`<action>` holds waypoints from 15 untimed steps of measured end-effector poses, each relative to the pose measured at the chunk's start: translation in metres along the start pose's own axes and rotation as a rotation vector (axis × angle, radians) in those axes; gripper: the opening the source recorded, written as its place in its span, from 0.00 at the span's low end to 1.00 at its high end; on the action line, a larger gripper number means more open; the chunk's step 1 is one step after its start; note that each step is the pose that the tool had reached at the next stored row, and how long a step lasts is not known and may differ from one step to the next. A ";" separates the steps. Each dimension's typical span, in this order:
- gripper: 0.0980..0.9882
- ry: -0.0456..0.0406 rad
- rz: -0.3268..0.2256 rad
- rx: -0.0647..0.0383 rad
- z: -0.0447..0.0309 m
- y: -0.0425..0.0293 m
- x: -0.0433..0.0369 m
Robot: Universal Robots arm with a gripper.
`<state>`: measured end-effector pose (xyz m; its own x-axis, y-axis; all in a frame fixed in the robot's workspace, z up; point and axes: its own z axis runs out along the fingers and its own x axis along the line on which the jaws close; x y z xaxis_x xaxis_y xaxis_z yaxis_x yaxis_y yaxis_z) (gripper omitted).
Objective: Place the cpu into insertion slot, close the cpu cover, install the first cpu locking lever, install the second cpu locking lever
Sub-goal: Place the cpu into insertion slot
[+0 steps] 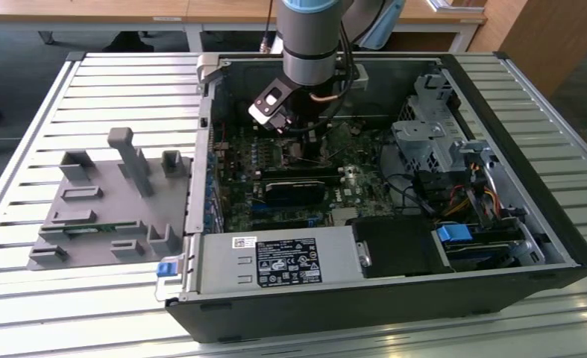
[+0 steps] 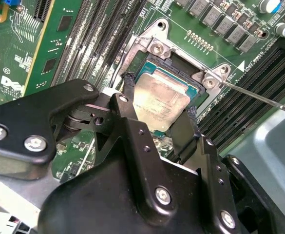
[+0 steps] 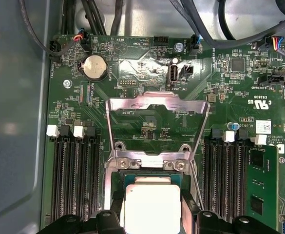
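Both wrist views show the cpu (image 2: 161, 105), a tan-silver square, between my gripper's two black fingertips. My gripper (image 2: 160, 97) is shut on its opposite edges. The chip is at the insertion slot (image 2: 174, 66), level with its dark frame; I cannot tell whether it is fully seated. The cpu cover (image 3: 157, 105), a grey metal frame, stands swung open on its hinge beyond the slot. A thin wire locking lever (image 2: 259, 97) sticks out beside the socket, unlatched. In the exterior view my gripper (image 1: 308, 153) reaches down into the middle of the green motherboard (image 1: 368, 183).
The board lies inside an open black computer case (image 1: 393, 298). Long black memory slots (image 3: 76, 175) flank the socket. A black card (image 1: 298, 186), a power supply (image 1: 278, 261), a drive cage (image 1: 427, 142) and cables crowd the case. A grey fixture (image 1: 104, 201) sits on the slatted table.
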<state>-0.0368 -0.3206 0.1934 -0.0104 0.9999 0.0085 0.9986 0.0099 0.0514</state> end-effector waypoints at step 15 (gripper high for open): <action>0.64 0.0001 0.000 0.000 0.0005 0.0000 0.0002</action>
<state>-0.0368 -0.3204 0.1929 -0.0104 0.9999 0.0085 0.9986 0.0099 0.0514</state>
